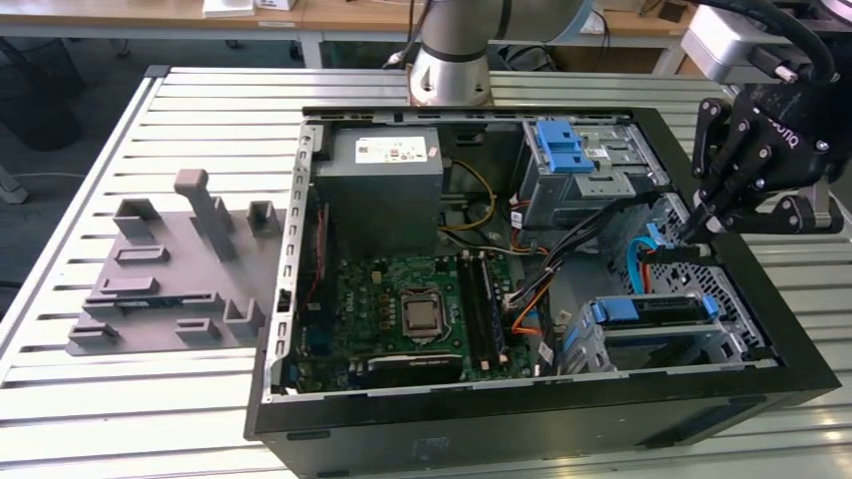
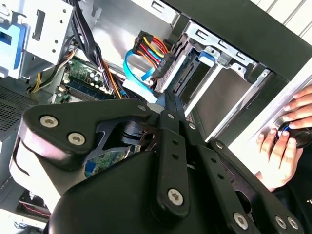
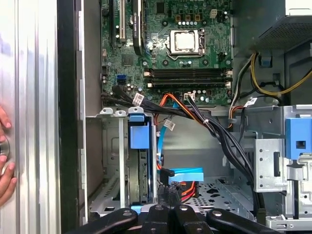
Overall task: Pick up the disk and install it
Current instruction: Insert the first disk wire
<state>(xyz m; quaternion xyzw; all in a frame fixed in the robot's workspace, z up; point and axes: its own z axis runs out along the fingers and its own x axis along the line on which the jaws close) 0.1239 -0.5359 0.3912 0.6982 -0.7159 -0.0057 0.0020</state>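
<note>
- Hand [image 1: 701, 222] hangs over the open computer case [image 1: 745, 259] at the exterior view's right edge, fingers drawn together, nothing between them.
- Disk [image 1: 648, 310] sits on edge in the drive cage [image 1: 725, 344] at the case's near right corner, blue rails showing; in the first wrist view it stands at [image 3: 139, 168].
- A person's hand [image 2: 287, 141] rests on the worktop [image 1: 134, 389] beside the case.

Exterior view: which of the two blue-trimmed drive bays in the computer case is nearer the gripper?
The lower-right bay in the exterior view, just below the gripper; the other sits higher up.
</note>
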